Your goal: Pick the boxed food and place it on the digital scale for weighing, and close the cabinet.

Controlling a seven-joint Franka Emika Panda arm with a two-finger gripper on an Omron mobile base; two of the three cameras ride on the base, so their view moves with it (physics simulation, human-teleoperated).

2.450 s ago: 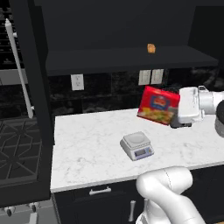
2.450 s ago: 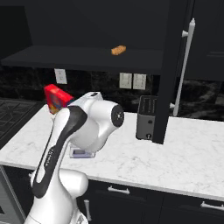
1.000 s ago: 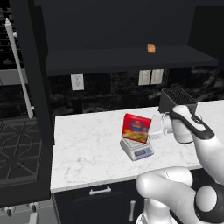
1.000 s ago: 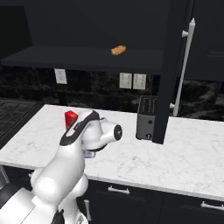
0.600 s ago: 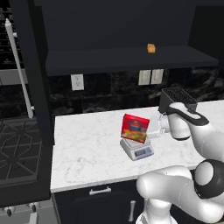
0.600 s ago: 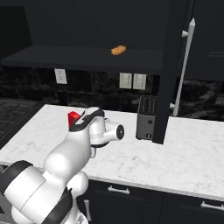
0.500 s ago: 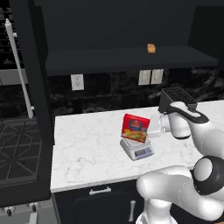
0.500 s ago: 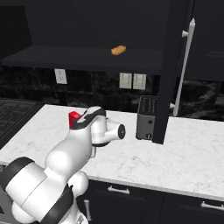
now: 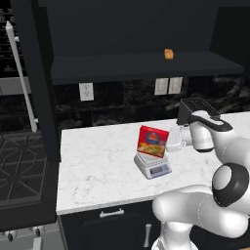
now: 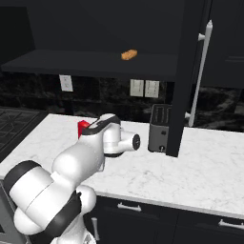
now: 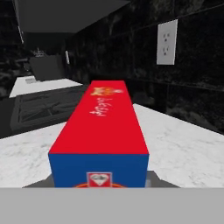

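The boxed food (image 9: pixel 153 141), a red carton with a yellow picture, stands slightly tilted on the platform of the small grey digital scale (image 9: pixel 153 167) in the middle of the white counter. My gripper (image 9: pixel 168 145) reaches in from the right and is shut on the carton's right side. From the right base view a red corner of the boxed food (image 10: pixel 84 127) peeks out behind my arm, which hides the scale. The hand view looks along the boxed food's (image 11: pixel 103 122) red top and blue end panel. The black cabinet's left door (image 9: pixel 34 78) and right door (image 10: pixel 190 71) stand open.
A black toaster (image 9: pixel 194 110) stands right behind my hand, also toaster (image 10: pixel 159 127). A tiny orange item (image 9: pixel 168 53) lies on the cabinet shelf. A stove (image 9: pixel 19 168) adjoins the counter on the left. Bare marble (image 9: pixel 97 161) lies left of the scale.
The carton came down and to the left from mid-air onto the scale. Over the last second it has hardly moved, while my arm's elbow has shifted.
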